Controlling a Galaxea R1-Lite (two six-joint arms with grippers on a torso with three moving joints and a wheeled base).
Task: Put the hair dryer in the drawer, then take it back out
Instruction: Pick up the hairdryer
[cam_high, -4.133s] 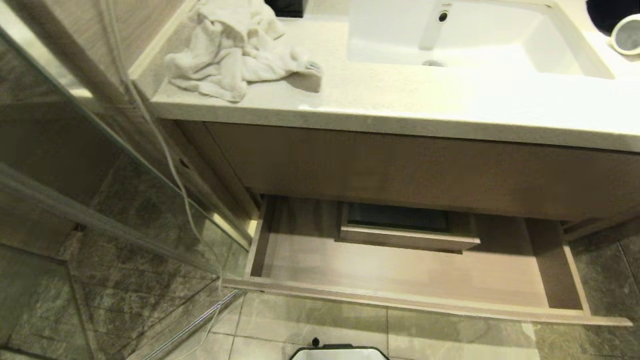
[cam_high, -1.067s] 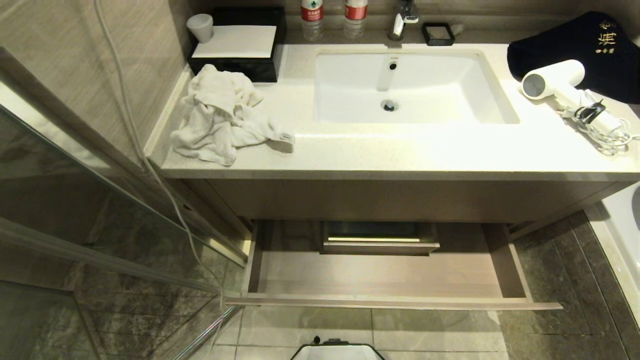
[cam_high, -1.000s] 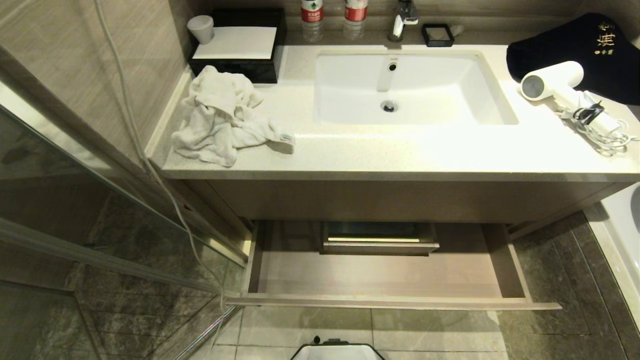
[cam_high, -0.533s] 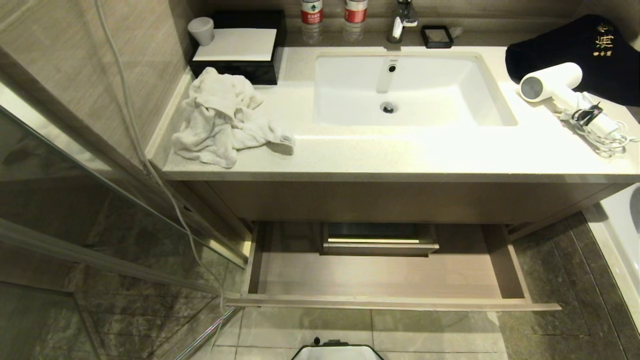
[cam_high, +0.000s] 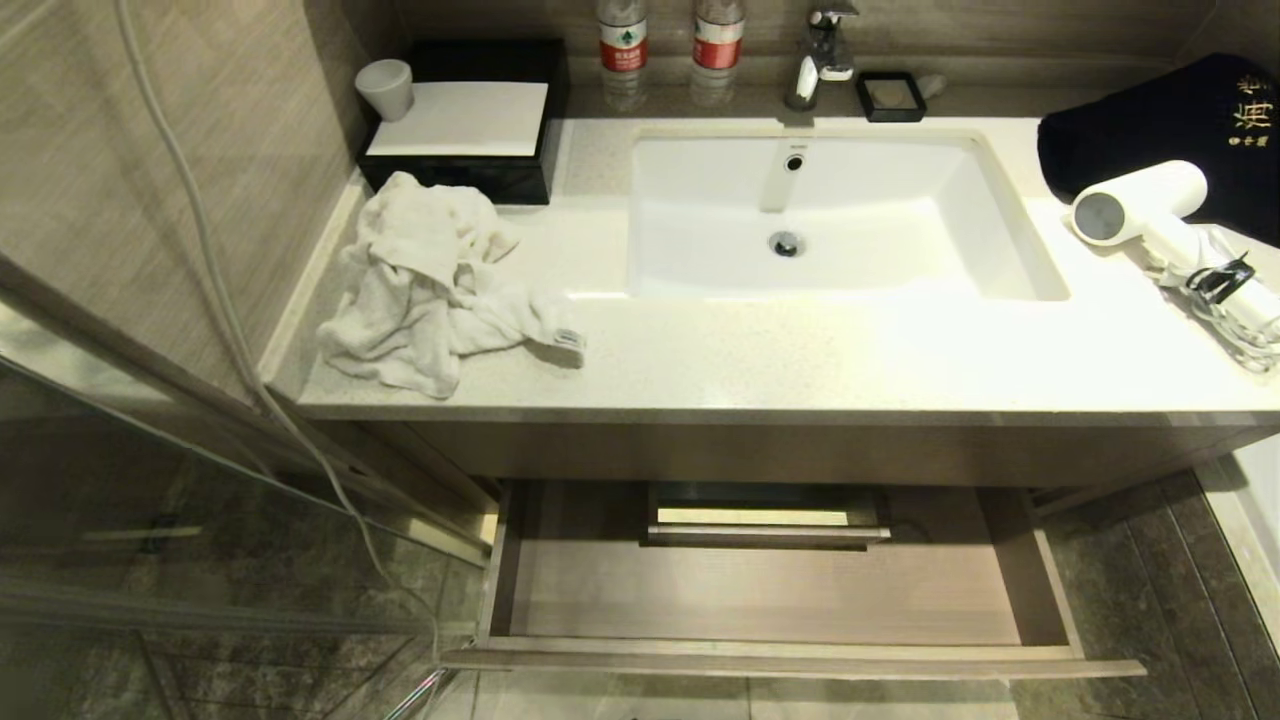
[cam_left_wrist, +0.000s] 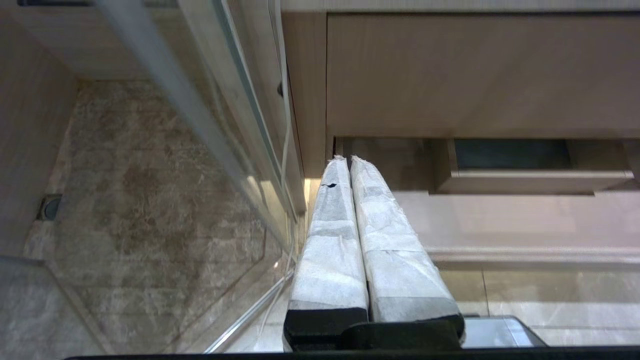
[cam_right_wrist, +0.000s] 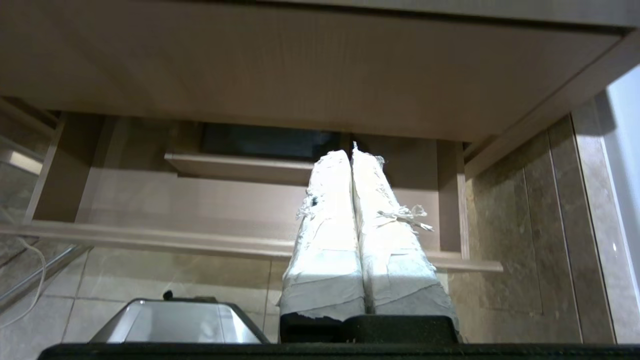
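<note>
Head view: the hair dryer (cam_high: 1150, 205) lies on the desk (cam_high: 800, 360) at the far right, beside the sink (cam_high: 840, 215), its grey end toward the basin and its coiled cord running off the picture's edge. The drawer (cam_high: 780, 655) stands pulled out below, nothing visible inside but the boxed cut-out at the back. Neither arm shows here. I judge the task at its first step: the dryer is not yet picked up.

Left wrist view: the left gripper (cam_left_wrist: 348, 160) hangs low before the drawer's left end, jaws closed on nothing.

Right wrist view: the right gripper (cam_right_wrist: 352, 152) hangs low before the drawer's right part, jaws pressed together, empty. The next move likely calls for raising this arm to the dryer and opening the jaws.
</note>
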